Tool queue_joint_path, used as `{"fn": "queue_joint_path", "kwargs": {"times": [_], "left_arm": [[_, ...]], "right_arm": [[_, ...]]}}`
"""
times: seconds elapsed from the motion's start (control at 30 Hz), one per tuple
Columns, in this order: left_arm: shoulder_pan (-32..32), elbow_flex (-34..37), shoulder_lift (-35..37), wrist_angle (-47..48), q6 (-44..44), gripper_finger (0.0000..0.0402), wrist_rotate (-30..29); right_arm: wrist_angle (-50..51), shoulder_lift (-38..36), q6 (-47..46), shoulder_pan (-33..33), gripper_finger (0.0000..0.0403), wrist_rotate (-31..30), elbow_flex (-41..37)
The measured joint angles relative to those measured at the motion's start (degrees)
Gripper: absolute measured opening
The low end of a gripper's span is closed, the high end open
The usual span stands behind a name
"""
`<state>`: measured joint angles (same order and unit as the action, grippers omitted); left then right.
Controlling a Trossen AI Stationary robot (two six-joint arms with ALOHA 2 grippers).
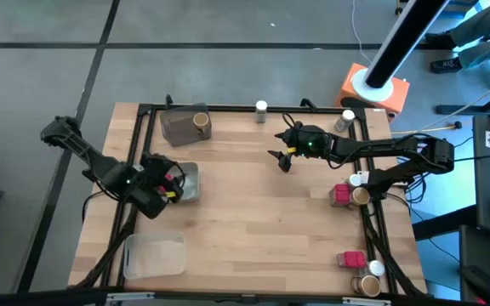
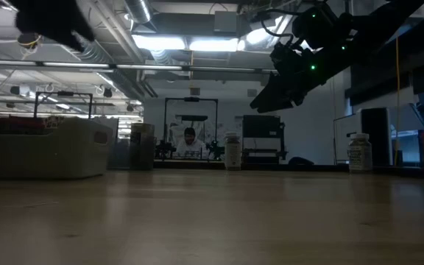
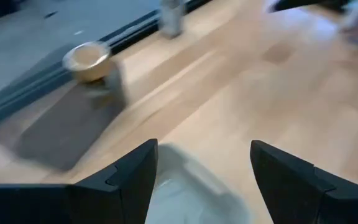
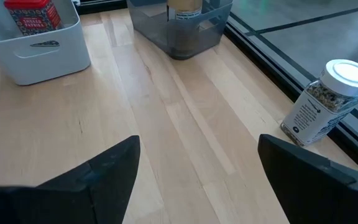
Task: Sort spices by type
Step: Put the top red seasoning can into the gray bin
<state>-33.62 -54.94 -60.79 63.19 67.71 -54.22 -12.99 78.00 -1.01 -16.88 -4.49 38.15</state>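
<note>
Pale wooden table (image 1: 253, 212) under both arms: left gripper (image 1: 170, 181) spread wide and empty above the white tray (image 1: 190, 183) holding a red packet (image 4: 33, 15); right gripper (image 1: 281, 158) gaping, empty, over mid-table, white-capped jar (image 1: 261, 110) beyond it at the far edge

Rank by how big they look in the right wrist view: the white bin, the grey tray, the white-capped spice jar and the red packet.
1. White bin, though it is cut off at the frame edge.
2. Grey tray, also cut off, so its lead over the jar is unsure.
3. White-capped spice jar, nearer the camera.
4. Red packet, inside the bin.
</note>
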Motion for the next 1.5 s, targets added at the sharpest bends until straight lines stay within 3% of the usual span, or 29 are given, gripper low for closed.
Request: {"fn": "queue_joint_path", "kwargs": {"times": [0.17,0.3,0.47,0.87,1.2,1.33,1.5], "left_arm": [[3.33,0.0,-0.15,-18.1,-18.8,0.0239,0.44],[6.62,0.02,-2.02,-31.57,-31.84,0.0239,4.13],[11.01,0.12,-7.13,-39.97,-42.79,0.0239,10.27],[21.41,0.2,-21.03,-56.73,-56.05,0.0239,24.98],[21.41,0.2,-32.04,-69.87,-63.73,0.0239,25.72],[21.97,0.2,-32.74,-69.07,-63.73,0.0239,25.72],[22.09,0.22,-32.74,-68.38,-65.19,0.0239,25.53]], "right_arm": [[0.02,0.0,0.0,-0.01,0.0326,0.01,0.0],[0.02,0.0,0.01,-0.01,0.0326,0.0,0.0],[0.04,0.0,0.01,-0.01,0.0326,0.02,0.0],[-0.17,0.0,-0.09,-0.02,0.0326,0.02,0.0],[-0.24,-0.02,-0.6,0.04,0.0326,0.33,0.32],[7.87,-2.35,1.17,0.36,0.0326,4.11,1.86],[26.29,-7.41,1.42,4.72,0.0326,-0.07,6.68]]}}
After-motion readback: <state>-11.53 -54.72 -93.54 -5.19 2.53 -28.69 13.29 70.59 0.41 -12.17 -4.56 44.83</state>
